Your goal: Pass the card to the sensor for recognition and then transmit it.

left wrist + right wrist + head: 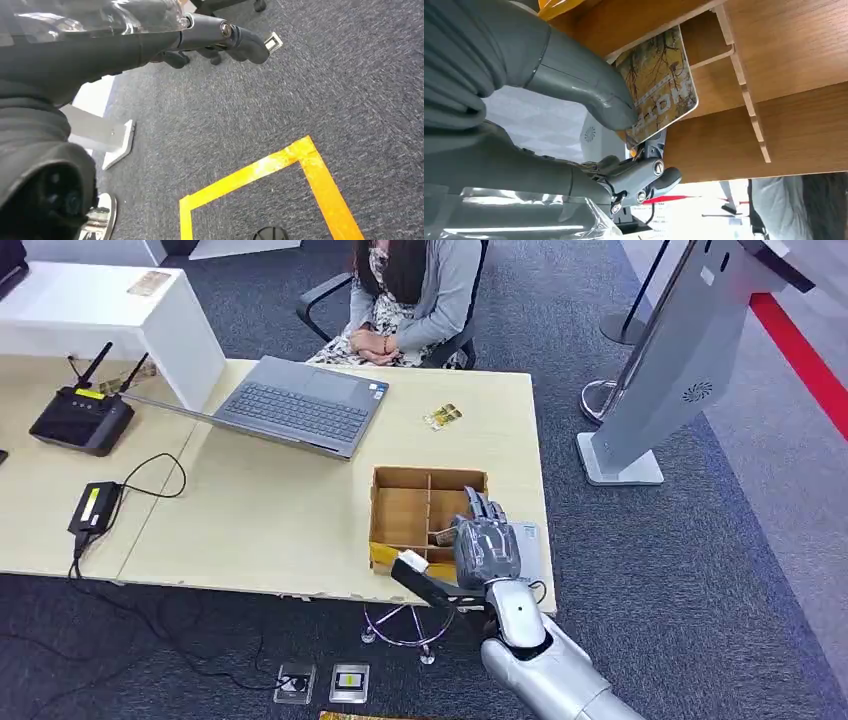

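Office table, right robot hand over a wooden box.
Its thumb and fingers pinch a card inside the box, just above a compartment. Beyond it sit a laptop and a seated person. Left robot hand hangs over carpet, fingers open, grasping nothing.

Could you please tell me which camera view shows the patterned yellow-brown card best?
The right wrist view: the patterned yellow-brown card appears close, pinched by the right hand over the wooden divided box. In the head view the hand partly covers it; the left wrist view faces carpet.
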{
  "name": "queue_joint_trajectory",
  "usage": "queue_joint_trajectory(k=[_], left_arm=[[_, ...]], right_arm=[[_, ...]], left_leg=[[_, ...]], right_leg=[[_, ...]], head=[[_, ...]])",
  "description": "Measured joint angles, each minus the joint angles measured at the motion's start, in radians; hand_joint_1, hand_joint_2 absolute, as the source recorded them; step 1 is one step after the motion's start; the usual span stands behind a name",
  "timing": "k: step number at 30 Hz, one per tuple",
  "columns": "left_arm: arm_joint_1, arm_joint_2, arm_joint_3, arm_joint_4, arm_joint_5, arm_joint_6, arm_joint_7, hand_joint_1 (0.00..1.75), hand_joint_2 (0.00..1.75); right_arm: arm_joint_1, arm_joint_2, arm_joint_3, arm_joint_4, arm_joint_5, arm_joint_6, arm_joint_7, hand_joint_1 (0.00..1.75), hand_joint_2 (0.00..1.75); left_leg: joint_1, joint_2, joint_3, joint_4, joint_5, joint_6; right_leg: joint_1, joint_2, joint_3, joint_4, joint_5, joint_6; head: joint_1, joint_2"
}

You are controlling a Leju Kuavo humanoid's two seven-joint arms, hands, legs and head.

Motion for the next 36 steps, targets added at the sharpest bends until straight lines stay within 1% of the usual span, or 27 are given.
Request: queue_joint_trajectory(k=[5, 7, 9, 11, 16, 19, 25, 29, 33, 36], left_arm=[[0.000, 0.005, 0.000, 0.011, -0.004, 0.000, -0.008, 0.00, 0.00], [0.000, 0.008, 0.000, 0.017, 0.000, 0.000, -0.016, 0.00, 0.00], [-0.001, 0.014, 0.000, 0.027, 0.011, 0.000, -0.029, 0.00, 0.00], [-0.002, 0.018, 0.000, 0.035, 0.020, 0.000, -0.038, 0.00, 0.00], [-0.002, 0.029, 0.000, 0.052, 0.030, 0.000, -0.048, 0.00, 0.00], [-0.003, 0.034, 0.000, 0.061, 0.030, 0.000, -0.051, 0.00, 0.00], [-0.006, 0.048, 0.001, 0.085, 0.030, 0.000, -0.058, 0.00, 0.00], [-0.009, 0.059, 0.001, 0.101, 0.030, 0.000, -0.061, 0.00, 0.00], [-0.010, 0.064, 0.000, 0.106, 0.035, 0.000, -0.068, 0.00, 0.00], [-0.011, 0.066, 0.000, 0.106, 0.038, 0.000, -0.071, 0.00, 0.00]], right_arm=[[0.000, 0.000, 0.001, 0.000, -0.001, -0.019, -0.001, 1.75, 1.75], [-0.002, 0.000, 0.001, 0.000, 0.005, -0.043, -0.006, 1.75, 1.75], [-0.015, 0.000, 0.000, -0.008, 0.023, -0.087, -0.012, 1.75, 1.75], [-0.041, -0.002, -0.003, -0.028, 0.042, -0.096, -0.010, 1.75, 1.75], [-0.114, -0.005, -0.021, -0.091, 0.078, -0.082, -0.001, 1.75, 1.75], [-0.138, -0.007, -0.027, -0.116, 0.097, -0.075, -0.001, 1.75, 1.75], [-0.207, -0.006, -0.034, -0.129, 0.094, -0.073, -0.026, 1.75, 1.75], [-0.244, 0.014, -0.034, -0.104, 0.060, -0.082, -0.053, 1.75, 1.75], [-0.275, 0.034, -0.034, -0.039, -0.011, -0.113, -0.114, 1.75, 1.75], [-0.310, 0.054, -0.034, 0.030, -0.040, -0.114, -0.132, 1.75, 1.75]], left_leg=[[0.000, 0.000, 0.000, 0.000, 0.000, 0.000], [0.000, 0.000, 0.000, 0.000, 0.000, 0.000], [0.000, 0.000, 0.000, 0.000, 0.000, 0.000], [0.000, 0.000, 0.000, 0.000, 0.000, 0.000], [0.000, 0.000, 0.000, 0.000, 0.001, -0.001], [0.000, 0.000, 0.000, 0.000, 0.001, -0.001], [0.000, 0.000, 0.000, 0.000, 0.001, -0.001], [0.000, 0.000, -0.001, 0.000, 0.001, -0.001], [0.000, 0.000, -0.001, 0.000, 0.001, -0.001], [0.000, 0.000, -0.001, 0.000, 0.001, -0.001]], right_leg=[[0.000, 0.000, 0.000, 0.000, 0.000, 0.000], [0.000, 0.000, 0.000, 0.000, 0.000, 0.000], [0.000, 0.000, 0.000, 0.000, 0.000, 0.000], [0.000, 0.000, 0.000, 0.000, 0.000, 0.000], [0.000, 0.000, 0.000, 0.000, 0.000, 0.000], [0.000, 0.000, 0.000, 0.000, 0.000, 0.000], [0.000, 0.000, 0.000, 0.000, 0.000, 0.000], [0.000, 0.000, 0.000, 0.000, 0.000, 0.000], [0.000, 0.000, 0.000, 0.001, 0.000, 0.000], [0.000, -0.001, 0.000, 0.000, 0.000, 0.000]], head=[[0.000, 0.000], [0.000, 0.000], [0.000, 0.000], [0.000, 0.000], [0.000, 0.000], [0.000, 0.000], [0.000, 0.000], [0.000, 0.000], [0.000, 0.000], [0.000, 0.000]])
